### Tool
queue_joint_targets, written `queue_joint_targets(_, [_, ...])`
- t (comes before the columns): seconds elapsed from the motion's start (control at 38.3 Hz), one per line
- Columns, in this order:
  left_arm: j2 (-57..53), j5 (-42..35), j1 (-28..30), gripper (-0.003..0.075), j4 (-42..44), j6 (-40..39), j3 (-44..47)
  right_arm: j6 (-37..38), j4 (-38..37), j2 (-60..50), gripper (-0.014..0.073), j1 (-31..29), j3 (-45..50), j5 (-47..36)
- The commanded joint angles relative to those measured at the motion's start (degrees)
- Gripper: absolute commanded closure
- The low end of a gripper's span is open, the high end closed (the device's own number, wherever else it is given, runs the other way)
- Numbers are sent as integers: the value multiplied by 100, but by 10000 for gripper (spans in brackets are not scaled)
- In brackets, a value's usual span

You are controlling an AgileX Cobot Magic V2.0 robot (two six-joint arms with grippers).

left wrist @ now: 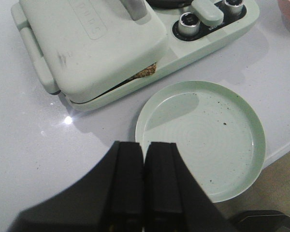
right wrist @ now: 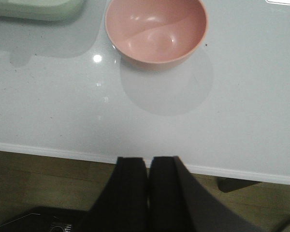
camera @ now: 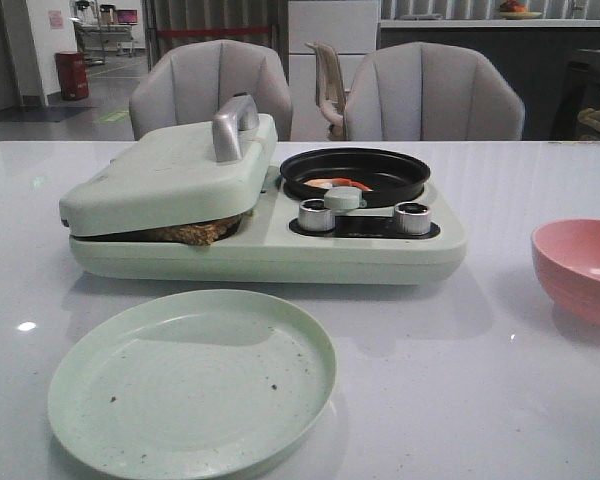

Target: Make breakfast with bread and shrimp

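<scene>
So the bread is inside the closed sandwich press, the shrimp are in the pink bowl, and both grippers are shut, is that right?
Not quite: the pink bowl is empty in the right wrist view. The front view shows the shrimp in the black pan. The bread and both shut grippers are as you said.

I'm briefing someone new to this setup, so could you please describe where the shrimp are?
Find the mint-green breakfast maker mid-table. On its right half, behind two silver knobs, sits a round black pan. The shrimp are the only orange-red and white pieces in it.
</scene>
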Motion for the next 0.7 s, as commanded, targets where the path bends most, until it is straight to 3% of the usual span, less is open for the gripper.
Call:
queue_joint_targets(0.0, [-29,-409,-44,620,-12,-52,-161,-75,-28,35,550,-2,-135,-297])
queue_joint_targets(0.16, [-29,-409,-44,620,-12,-64,-161,-75,-28,35,553,-2,-135,-315])
queue_joint_targets(0.34, [-29,-347,48,620,519,-803,-161,-75,-34,35,553,-2,-135,-246])
queue_joint_targets(0.68, [-17,-141,127,620,538,-819,-161,-75,-34,35,553,-2,-135,-246])
